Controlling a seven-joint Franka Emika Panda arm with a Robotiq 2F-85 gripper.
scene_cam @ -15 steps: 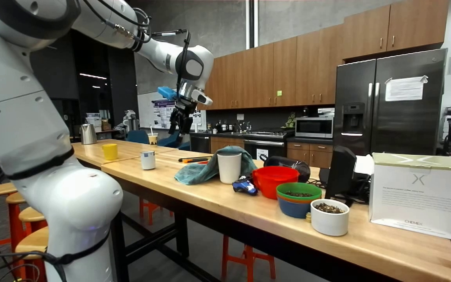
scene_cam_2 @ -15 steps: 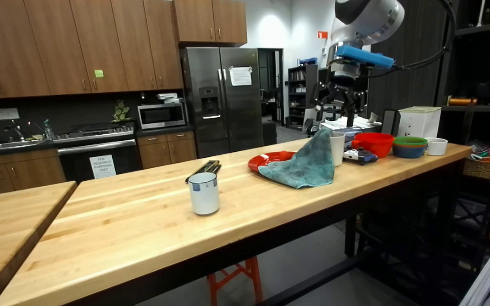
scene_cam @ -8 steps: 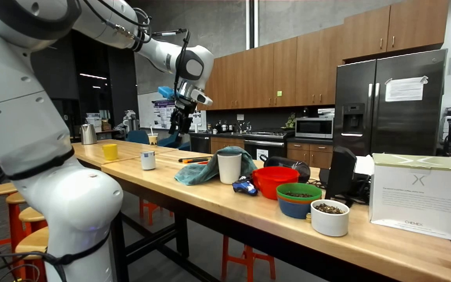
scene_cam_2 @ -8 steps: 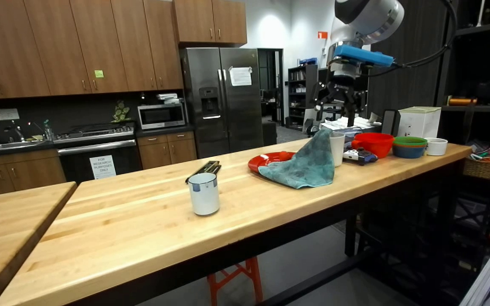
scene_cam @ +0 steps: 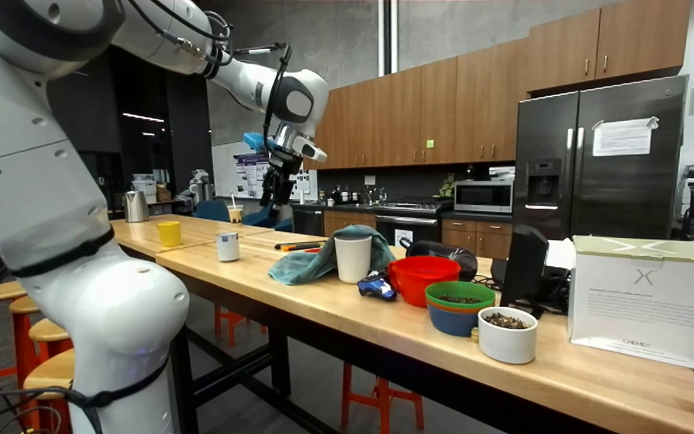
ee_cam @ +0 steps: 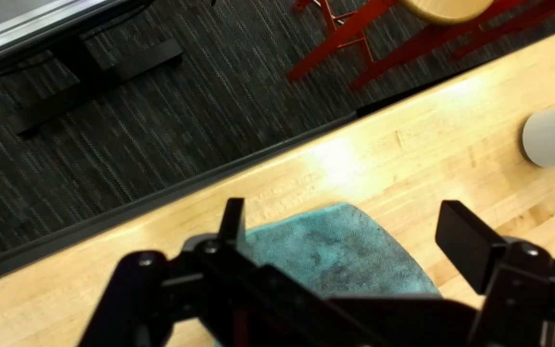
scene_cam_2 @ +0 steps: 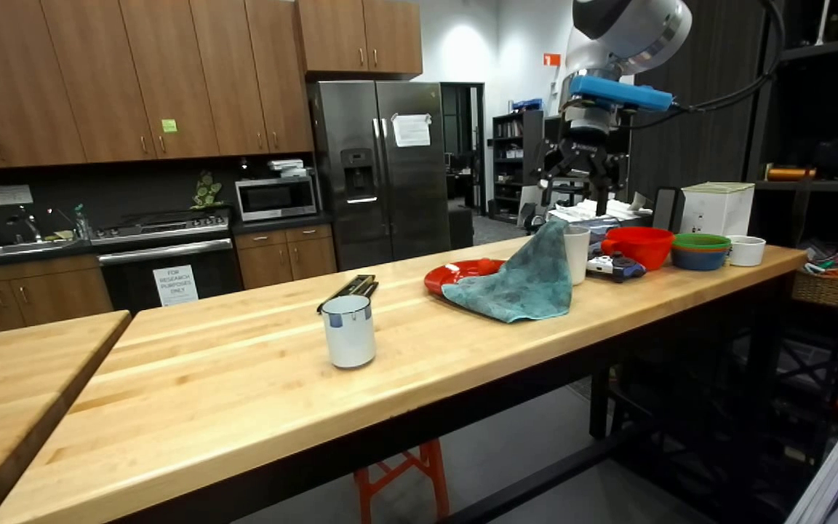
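White box (scene_cam: 642, 295) reads CHEMEX; spread pincer (ee_cam: 343, 220) hangs above teal cloth (scene_cam_2: 517, 286).

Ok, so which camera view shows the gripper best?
The wrist view, where the gripper appears largest, its jaws plainly apart, with the teal cloth visible between them. Both exterior views show it small and dark, hanging above the wooden table.
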